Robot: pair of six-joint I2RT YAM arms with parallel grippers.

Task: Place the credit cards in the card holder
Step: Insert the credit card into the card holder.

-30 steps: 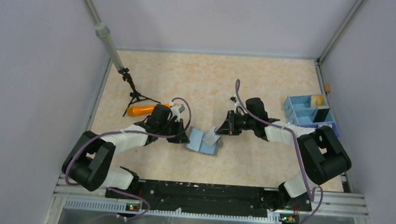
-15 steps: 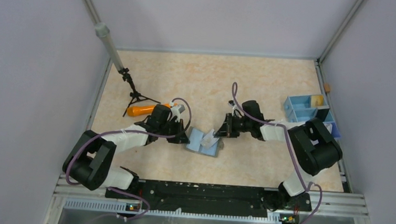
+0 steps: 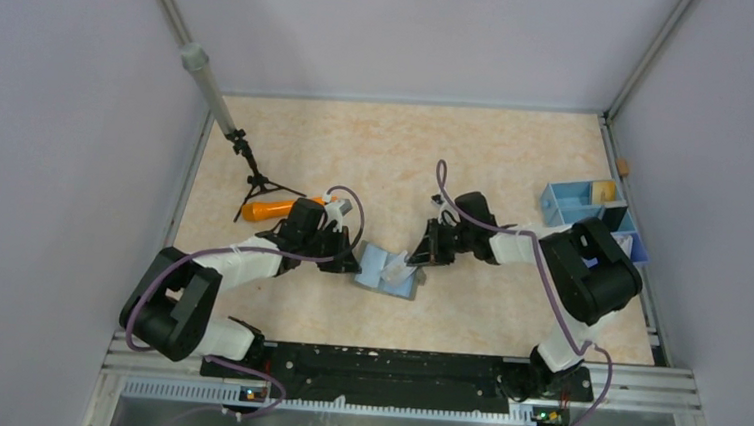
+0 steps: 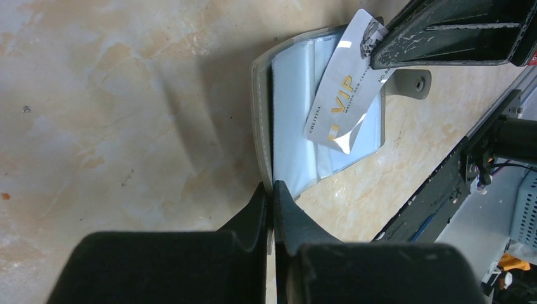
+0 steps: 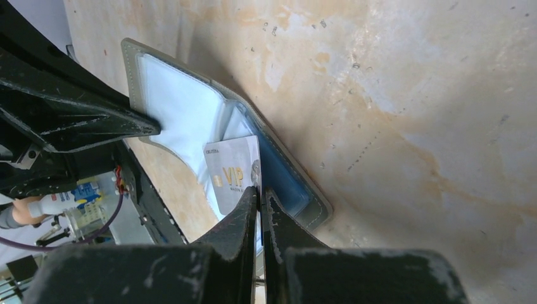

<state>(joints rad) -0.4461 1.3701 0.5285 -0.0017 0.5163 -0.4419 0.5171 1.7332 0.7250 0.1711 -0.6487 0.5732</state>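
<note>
Beige table point(image 3: 387, 154): my left gripper point(image 4: 271, 192) is clamped on the open wallet point(image 4: 294, 120) by its edge. The right gripper point(image 5: 260, 195) pinches a white card point(image 5: 231, 172) at the pocket. Next, I judge, it needs a square slide inward.

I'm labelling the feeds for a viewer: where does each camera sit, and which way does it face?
Top external: above and behind the robot, facing down at the table; both arms show.
Left wrist: facing along the left gripper, shut on the card holder's edge.
Right wrist: facing along the right gripper, shut on the white card.
Wrist views share white card and card holder.
</note>
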